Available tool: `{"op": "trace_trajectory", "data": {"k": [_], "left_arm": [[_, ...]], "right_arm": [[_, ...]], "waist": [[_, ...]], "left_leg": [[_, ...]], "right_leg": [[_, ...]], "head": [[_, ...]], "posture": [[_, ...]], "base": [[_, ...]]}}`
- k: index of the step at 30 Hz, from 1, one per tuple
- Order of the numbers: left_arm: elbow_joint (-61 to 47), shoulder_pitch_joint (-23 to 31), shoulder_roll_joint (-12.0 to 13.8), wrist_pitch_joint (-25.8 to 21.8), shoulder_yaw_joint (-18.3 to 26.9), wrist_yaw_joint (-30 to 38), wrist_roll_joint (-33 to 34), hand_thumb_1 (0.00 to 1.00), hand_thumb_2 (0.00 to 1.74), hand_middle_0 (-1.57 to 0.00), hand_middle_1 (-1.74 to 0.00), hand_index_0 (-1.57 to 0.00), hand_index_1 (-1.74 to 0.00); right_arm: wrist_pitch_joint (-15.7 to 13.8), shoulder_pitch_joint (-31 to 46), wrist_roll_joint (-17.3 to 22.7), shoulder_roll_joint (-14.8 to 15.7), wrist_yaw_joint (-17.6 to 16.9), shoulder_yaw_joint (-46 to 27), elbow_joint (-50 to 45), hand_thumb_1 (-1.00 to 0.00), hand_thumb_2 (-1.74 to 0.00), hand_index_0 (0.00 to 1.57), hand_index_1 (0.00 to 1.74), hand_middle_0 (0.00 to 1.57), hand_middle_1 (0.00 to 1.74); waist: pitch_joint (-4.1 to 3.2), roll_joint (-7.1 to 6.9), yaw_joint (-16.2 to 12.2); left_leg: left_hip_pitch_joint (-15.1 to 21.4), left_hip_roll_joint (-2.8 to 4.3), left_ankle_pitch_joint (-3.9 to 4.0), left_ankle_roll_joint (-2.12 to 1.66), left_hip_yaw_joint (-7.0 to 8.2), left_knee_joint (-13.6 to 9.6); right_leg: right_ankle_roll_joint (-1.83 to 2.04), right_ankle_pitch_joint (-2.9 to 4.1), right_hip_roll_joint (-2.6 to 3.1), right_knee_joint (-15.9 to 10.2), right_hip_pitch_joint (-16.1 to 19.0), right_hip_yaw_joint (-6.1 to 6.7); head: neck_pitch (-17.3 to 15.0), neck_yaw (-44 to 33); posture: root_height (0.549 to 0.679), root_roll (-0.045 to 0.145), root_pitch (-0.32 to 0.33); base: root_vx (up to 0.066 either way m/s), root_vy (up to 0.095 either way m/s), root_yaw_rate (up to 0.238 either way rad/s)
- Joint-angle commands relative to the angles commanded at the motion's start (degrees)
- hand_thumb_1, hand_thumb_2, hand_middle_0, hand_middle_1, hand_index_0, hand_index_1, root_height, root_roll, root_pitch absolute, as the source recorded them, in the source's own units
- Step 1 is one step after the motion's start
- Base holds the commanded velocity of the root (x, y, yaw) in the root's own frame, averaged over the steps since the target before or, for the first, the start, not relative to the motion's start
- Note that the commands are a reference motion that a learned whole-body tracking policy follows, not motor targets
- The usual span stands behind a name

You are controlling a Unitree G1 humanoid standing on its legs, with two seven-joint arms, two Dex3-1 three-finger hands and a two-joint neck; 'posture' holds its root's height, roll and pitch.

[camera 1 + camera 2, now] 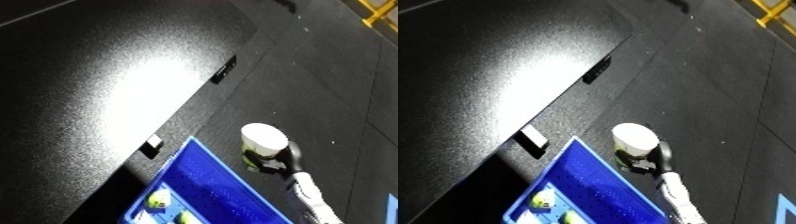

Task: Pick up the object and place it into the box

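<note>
The fingers of the right hand [282,159] curl round a white cup [263,139] with a green-printed lower part, gripping it from the side. The cup is held upright in the air, just past the far right rim of the blue bin [206,172] (over the dark floor rather than over the bin itself). The white forearm [313,196] runs back from the hand to the lower edge. Inside the bin lie a few small yellow-green things [160,200], too blurred to name. To the left stretches a black table [107,85], glaring under light.
</note>
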Motion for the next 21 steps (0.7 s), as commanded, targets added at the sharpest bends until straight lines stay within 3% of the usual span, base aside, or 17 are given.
{"op": "trace_trajectory", "data": {"k": [5,12,15,21], "left_arm": [[0.3,-1.0,0.1,0.7,-1.7,0.2,1.0,0.0,0.0,0.0,0.0,0.0,0.0],[0.5,-2.1,-0.1,1.5,-4.7,0.4,3.2,0.0,0.0,0.0,0.0,0.0,0.0],[0.9,-2.6,-0.1,1.4,-5.9,0.2,4.1,0.0,0.0,0.0,0.0,0.0,0.0],[1.4,-3.3,0.3,1.8,-7.7,-0.3,4.8,0.0,0.0,0.0,0.0,0.0,0.0]], "right_arm": [[3.8,-2.8,1.2,0.7,3.8,4.0,5.6,-0.5,-0.87,0.79,0.87,0.79,0.87],[7.5,-6.8,-6.1,1.4,3.9,7.9,17.7,-0.15,-0.26,0.24,0.26,0.24,0.26],[8.8,-9.0,-7.2,1.1,4.1,8.6,23.7,0.0,0.0,0.0,0.0,0.0,0.0],[9.1,-12.8,-8.9,0.3,6.2,10.1,30.4,0.0,0.0,0.0,0.0,0.0,0.0]], "waist": [[-0.16,0.35,1.2],[-0.83,1.13,3.7],[-1.12,1.44,4.9],[-1.5,1.76,6.3]], "left_leg": [[-0.4,-0.48,0.37,-0.02,-0.88,-0.2],[-0.9,-1.0,0.84,0.01,-2.07,0.0],[-1.1,-1.18,0.86,0.11,-2.58,0.3],[-1.2,-1.45,1.06,-0.04,-3.2,0.6]], "right_leg": [[-0.04,0.14,-0.13,-0.1,0.1,-0.36],[-0.05,0.36,-0.47,-0.3,0.6,-0.88],[-0.08,0.3,-0.64,-0.1,0.9,-1.2],[-0.17,0.16,-0.91,0.4,1.3,-1.62]], "head": [[-1.0,2.3],[-2.0,6.4],[-2.8,8.1],[-3.7,8.8]], "posture": [[0.626,0.056,0.024],[0.627,0.053,0.018],[0.627,0.052,0.014],[0.626,0.051,0.006]], "base": [[-0.02,-0.045,0.083],[-0.008,-0.046,0.109],[-0.004,-0.053,0.122],[0.006,-0.037,0.103]]}}
